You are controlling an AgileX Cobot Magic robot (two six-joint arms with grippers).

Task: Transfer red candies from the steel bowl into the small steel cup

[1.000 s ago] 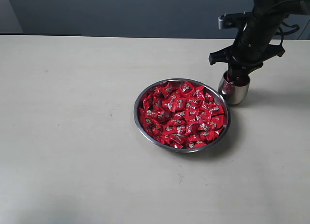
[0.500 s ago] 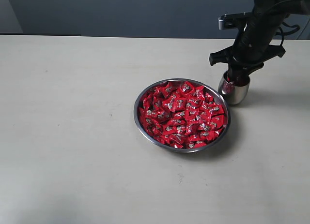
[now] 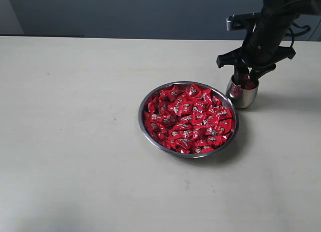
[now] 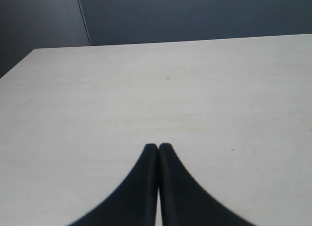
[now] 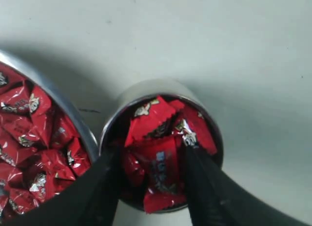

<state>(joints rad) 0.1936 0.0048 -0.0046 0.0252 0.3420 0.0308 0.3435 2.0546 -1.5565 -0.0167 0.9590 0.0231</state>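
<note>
Red candies (image 5: 146, 123): drop into the cup (image 5: 146, 87) on the table, my right gripper (image 5: 151, 150) spread over it; next I lift it clear of the cup.

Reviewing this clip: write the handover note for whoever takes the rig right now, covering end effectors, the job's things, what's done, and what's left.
Left end effector: shut, empty, above bare table.
Right end effector: open, fingertips at the mouth of the small steel cup, gripping nothing.
Things: the cup stands upright beside the steel bowl. The bowl is heaped with red candies.
Done: several candies lie in the cup, which looks close to full.
Left: lift the right arm clear, then fetch more only if room remains.
</note>
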